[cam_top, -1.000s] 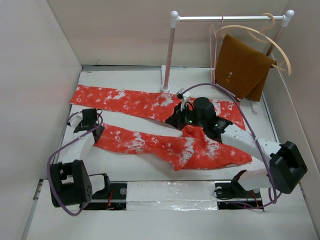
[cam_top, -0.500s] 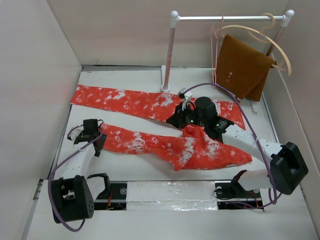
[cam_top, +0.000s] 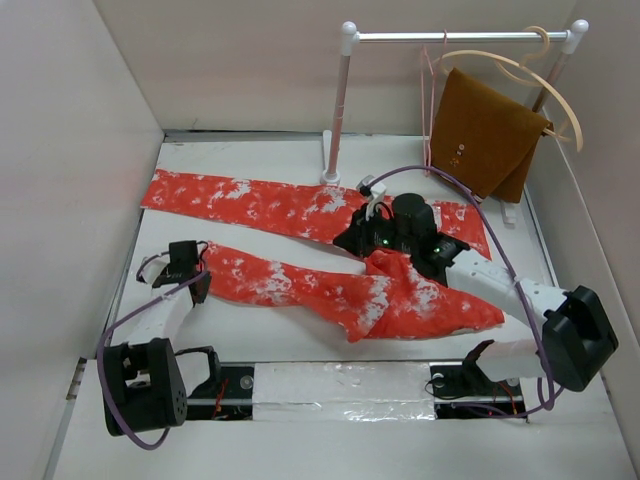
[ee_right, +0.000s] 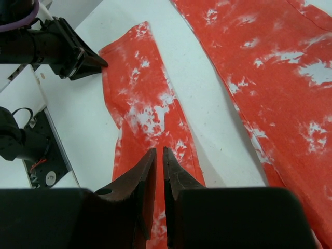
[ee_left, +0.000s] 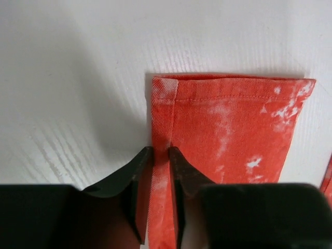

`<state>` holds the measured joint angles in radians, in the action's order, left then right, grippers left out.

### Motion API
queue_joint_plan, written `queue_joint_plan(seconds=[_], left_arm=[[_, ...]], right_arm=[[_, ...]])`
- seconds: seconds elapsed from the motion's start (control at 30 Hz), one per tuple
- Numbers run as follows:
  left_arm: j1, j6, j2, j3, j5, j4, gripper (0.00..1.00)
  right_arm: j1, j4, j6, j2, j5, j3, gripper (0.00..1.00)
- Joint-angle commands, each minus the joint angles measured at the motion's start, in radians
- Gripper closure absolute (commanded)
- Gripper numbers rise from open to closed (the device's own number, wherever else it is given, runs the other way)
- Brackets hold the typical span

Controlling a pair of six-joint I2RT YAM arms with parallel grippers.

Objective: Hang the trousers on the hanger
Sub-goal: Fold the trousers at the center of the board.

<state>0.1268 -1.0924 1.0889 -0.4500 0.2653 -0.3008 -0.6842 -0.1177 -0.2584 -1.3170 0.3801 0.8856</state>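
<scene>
The orange-red, white-splotched trousers point(cam_top: 300, 285) lie flat on the white table with both legs stretching left. My left gripper point(cam_top: 196, 283) sits at the cuff of the near leg. In the left wrist view its jaws point(ee_left: 161, 150) are closing on the cuff's side edge point(ee_left: 228, 119). My right gripper point(cam_top: 385, 258) is at the crotch, where the fabric bunches up. Its jaws point(ee_right: 160, 150) are nearly together over the near leg point(ee_right: 145, 104), with red cloth showing in the slit between them. The thin pink wire hanger point(cam_top: 427, 110) hangs from the rail at the back right.
A white rail point(cam_top: 450, 37) on a post point(cam_top: 335, 120) stands at the back. A brown cloth point(cam_top: 485, 135) hangs there on a beige wooden hanger point(cam_top: 540, 80). Walls close in the left, back and right. The right arm's purple cable point(cam_top: 470, 195) loops above the waistband.
My left gripper moved nearer along the table's left side to the near leg's cuff and is closing on its edge. The right gripper stayed at the crotch.
</scene>
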Motion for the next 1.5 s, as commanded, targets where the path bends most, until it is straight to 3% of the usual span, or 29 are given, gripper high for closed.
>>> queue_joint_plan(seconds=[0.0,0.03,0.07,0.2,0.3,0.43,0.53,0.63,0.9,1.0,1.03,1.13,1.3,1.47], left_arm=[[0.008,0.005,0.019,0.053,0.003,0.048,0.85],[0.008,0.021,0.017,0.05,0.006,0.069,0.96],[0.008,0.035,0.016,0.044,0.006,0.08,1.0],[0.008,0.113,-0.036,-0.025,0.006,0.074,1.0],[0.008,0.204,-0.15,-0.111,0.003,0.031,1.0],[0.008,0.313,-0.392,-0.228,0.002,-0.029,1.0],[0.008,0.393,-0.515,-0.31,0.015,-0.075,1.0],[0.008,0.446,-0.592,-0.375,0.04,-0.103,1.0],[-0.044,0.497,-0.696,-0.372,0.019,-0.038,1.0],[-0.1,0.511,-0.716,-0.374,-0.023,-0.023,1.0],[-0.121,0.522,-0.724,-0.372,-0.034,0.0,1.0],[-0.182,0.572,-0.718,-0.378,-0.096,0.017,1.0],[-0.271,0.628,-0.739,-0.363,-0.153,0.011,1.0],[-0.358,0.669,-0.79,-0.331,-0.1,-0.001,1.0]], right_arm=[[0.015,-0.045,-0.001,0.038,-0.009,-0.01,0.84],[0.026,-0.045,-0.004,0.039,-0.012,-0.014,0.84],[0.026,-0.048,-0.005,0.044,-0.017,-0.016,0.84],[0.045,-0.047,-0.019,0.065,-0.079,-0.036,0.85],[0.07,-0.014,-0.037,0.097,-0.208,-0.046,0.88],[0.162,-0.071,-0.11,0.14,-0.245,-0.137,1.0],[0.259,-0.122,-0.159,0.15,-0.213,-0.183,1.0],[0.362,-0.07,-0.191,0.163,-0.176,-0.201,1.0],[0.612,0.087,-0.225,0.312,-0.376,-0.359,1.0],[0.728,0.131,-0.219,0.341,-0.44,-0.375,0.71],[0.759,0.154,-0.22,0.344,-0.454,-0.381,0.5],[0.897,0.188,-0.209,0.345,-0.446,-0.384,0.29],[1.1,0.19,-0.219,0.251,-0.342,-0.393,0.28],[1.134,0.162,-0.208,0.034,-0.183,-0.353,0.28]])
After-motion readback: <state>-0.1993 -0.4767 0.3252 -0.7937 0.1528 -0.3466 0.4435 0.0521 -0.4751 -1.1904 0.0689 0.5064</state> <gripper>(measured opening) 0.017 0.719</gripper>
